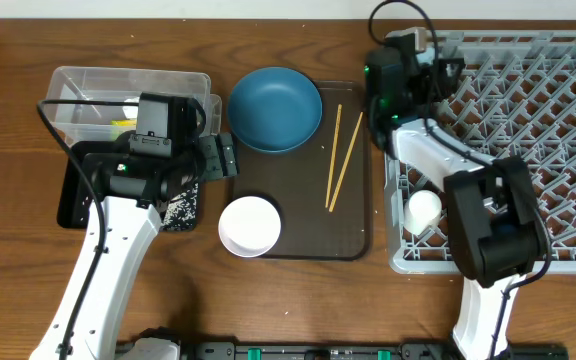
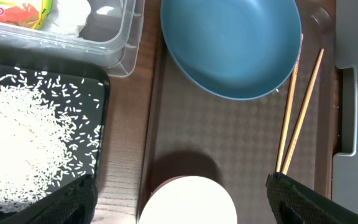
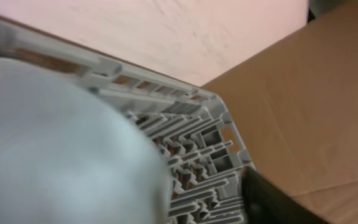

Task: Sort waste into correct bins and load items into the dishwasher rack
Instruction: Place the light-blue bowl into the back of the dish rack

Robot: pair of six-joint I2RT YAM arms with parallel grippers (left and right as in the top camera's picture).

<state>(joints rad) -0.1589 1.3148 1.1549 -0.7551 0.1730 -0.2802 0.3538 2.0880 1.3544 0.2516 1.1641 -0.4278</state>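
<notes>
My left gripper is open and empty, its fingers either side of the white bowl and above it. The dark blue plate and two chopsticks lie on the brown tray. The clear tub holds the wrapper and napkin. Rice lies in the black tray. My right gripper is open at the rack's far left corner. The pale light blue bowl fills its left side, hiding one finger. The white cup sits in the rack.
The brown serving tray lies between the bins and the rack. A cardboard box stands behind the rack. My left arm hangs over the black tray.
</notes>
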